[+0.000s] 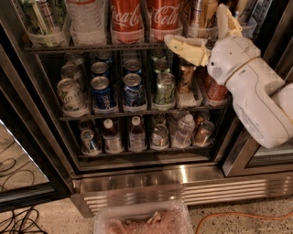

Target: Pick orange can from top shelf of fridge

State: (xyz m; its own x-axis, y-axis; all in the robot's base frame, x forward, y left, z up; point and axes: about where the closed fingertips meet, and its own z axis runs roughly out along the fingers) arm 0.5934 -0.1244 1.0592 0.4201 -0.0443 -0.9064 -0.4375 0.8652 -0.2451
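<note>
Fridge pick, approach stage, going by what we're seeing. We're looking at the big stainless-steel drinks fridge with the dark inside and vented base. Its inside is facing us with nothing in the way, and every rack is packed.

The chunky white robot arm is hovering at the right side, up at the height of the dark wire top shelf with its clear plastic trays. That's the rack carrying the two tall red Coca-Cola cans, not the one below with the blue Pepsi cans.

The beige two-finger gripper is sitting right at the shelf's front edge, and we're seeing it spread wide. One finger is lying across the tray lip and the other is pointing up on the right.

The shiny orange-copper can is standing upright in its tray just right of the Cokes, showing between those two fingers. We can't tell whether they're actually around it or just in front.

So we're calling it: nothing is gripped yet. Next move, we're thinking, is lining the jaws up on either side of the can's body, pushing in past the tray lip without clipping the neighbouring Coke, then closing.
</note>
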